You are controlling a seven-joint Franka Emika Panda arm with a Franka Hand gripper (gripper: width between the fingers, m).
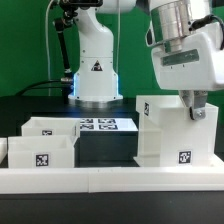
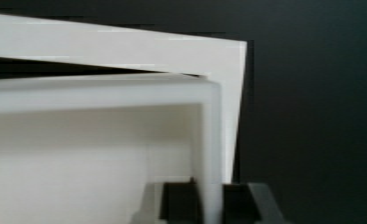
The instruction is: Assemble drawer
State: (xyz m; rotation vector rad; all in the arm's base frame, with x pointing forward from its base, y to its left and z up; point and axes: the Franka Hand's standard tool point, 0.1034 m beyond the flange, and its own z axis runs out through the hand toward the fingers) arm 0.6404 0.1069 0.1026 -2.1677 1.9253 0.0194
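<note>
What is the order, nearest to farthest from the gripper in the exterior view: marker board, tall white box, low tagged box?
1. tall white box, at the gripper, exterior view's right.
2. marker board, middle.
3. low tagged box, exterior view's left.

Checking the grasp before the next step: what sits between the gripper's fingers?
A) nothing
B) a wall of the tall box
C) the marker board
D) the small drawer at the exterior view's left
B: in the wrist view a thin white wall of the tall box runs down between the gripper's two dark fingers, which press against it.
</note>
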